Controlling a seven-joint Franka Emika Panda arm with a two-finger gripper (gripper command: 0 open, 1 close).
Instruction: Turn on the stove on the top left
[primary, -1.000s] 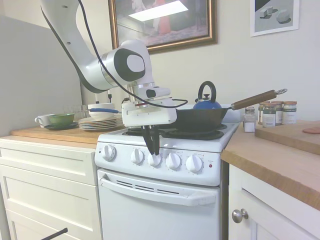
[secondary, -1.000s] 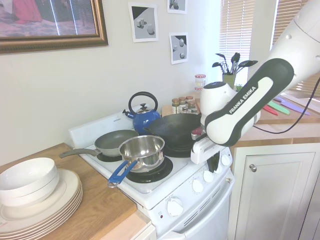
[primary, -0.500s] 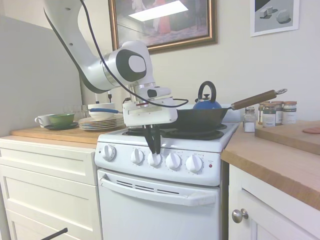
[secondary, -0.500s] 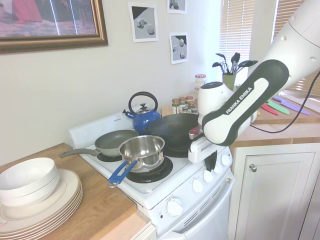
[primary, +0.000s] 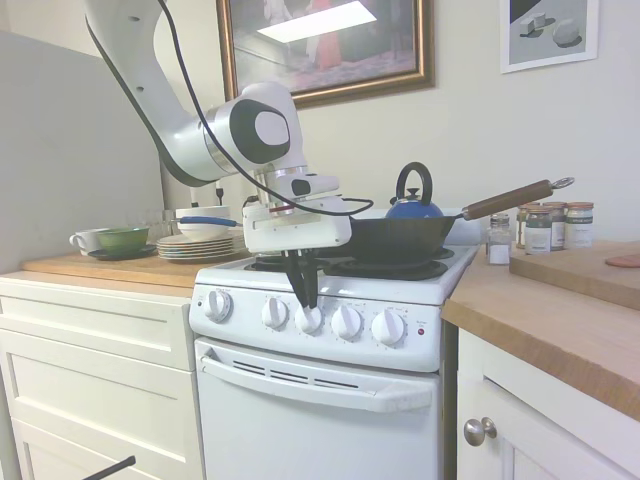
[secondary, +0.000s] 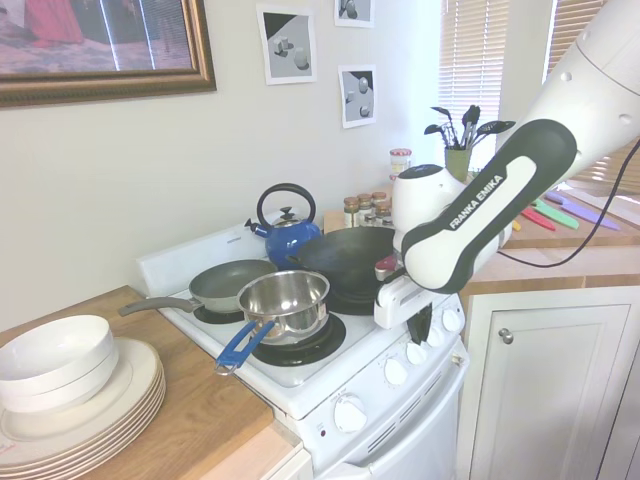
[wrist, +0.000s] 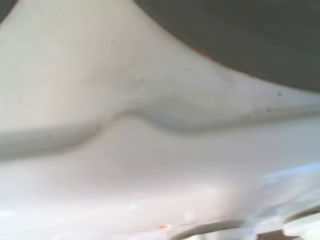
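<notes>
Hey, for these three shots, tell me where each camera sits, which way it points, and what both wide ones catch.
First exterior view: low in front of the stove, facing its knob panel; the arm comes in from the picture's left, gripper at the middle knob.
Second exterior view: over the counter beside the stacked plates, looking across the burners; the arm comes in from the right.
Wrist view: pressed close to blurred white stove surface; no fingers show.
Both wide views share the blue kettle, black wok and knobs.
</notes>
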